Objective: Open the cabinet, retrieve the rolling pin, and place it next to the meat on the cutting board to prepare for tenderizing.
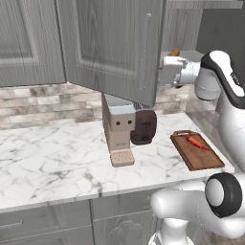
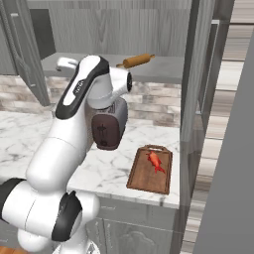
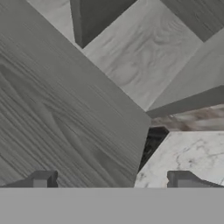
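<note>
The cabinet [image 1: 110, 43] stands open, its left door [image 1: 115, 48] swung out over the counter and its right door [image 2: 196, 74] seen edge-on. The orange-tan rolling pin [image 2: 136, 60] lies on the grey shelf [image 2: 163, 69] inside; its tip [image 1: 174, 51] peeks past the left door's edge. My gripper [image 3: 113, 180] is open, up at that door's free edge, level with the shelf and left of the rolling pin. The door's grey face [image 3: 65, 122] fills the space ahead of the left fingertip [image 3: 41, 179]. The red meat [image 1: 196, 141] lies on the brown cutting board [image 1: 197, 150] at the counter's right end.
A tan coffee machine [image 1: 118, 129] and a dark brown toaster [image 1: 143, 127] stand under the open door, left of the board. The marble counter [image 1: 52, 158] stretches left, with drawer fronts [image 1: 43, 225] below. A grey wall panel [image 2: 233, 149] closes in the right side.
</note>
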You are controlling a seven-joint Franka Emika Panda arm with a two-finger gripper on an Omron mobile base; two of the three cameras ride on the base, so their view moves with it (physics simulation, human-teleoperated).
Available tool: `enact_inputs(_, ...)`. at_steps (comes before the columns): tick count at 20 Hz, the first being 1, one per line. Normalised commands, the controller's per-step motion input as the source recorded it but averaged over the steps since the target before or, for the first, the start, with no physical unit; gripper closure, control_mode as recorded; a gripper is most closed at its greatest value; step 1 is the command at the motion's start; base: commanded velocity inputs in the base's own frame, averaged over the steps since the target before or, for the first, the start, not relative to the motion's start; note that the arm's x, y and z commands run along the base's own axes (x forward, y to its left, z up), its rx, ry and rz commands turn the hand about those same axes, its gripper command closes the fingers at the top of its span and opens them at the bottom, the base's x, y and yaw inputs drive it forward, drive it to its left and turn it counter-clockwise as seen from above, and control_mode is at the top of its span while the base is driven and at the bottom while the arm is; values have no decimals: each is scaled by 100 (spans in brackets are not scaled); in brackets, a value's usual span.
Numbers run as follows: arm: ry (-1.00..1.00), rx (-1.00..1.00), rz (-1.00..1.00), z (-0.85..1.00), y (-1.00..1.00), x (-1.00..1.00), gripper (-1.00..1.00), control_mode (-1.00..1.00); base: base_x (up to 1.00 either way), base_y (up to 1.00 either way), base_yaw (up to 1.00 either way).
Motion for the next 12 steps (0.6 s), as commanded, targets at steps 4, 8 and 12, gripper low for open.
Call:
enact_inputs(4,7,0,14,-1,51,-5,-100,-100,0,0,0)
enact_inputs(8,2,0,9,0,57,-31,-100,-100,0,0,0)
enact_inputs(12,0,0,5,0,58,-48,-100,-100,0,0,0)
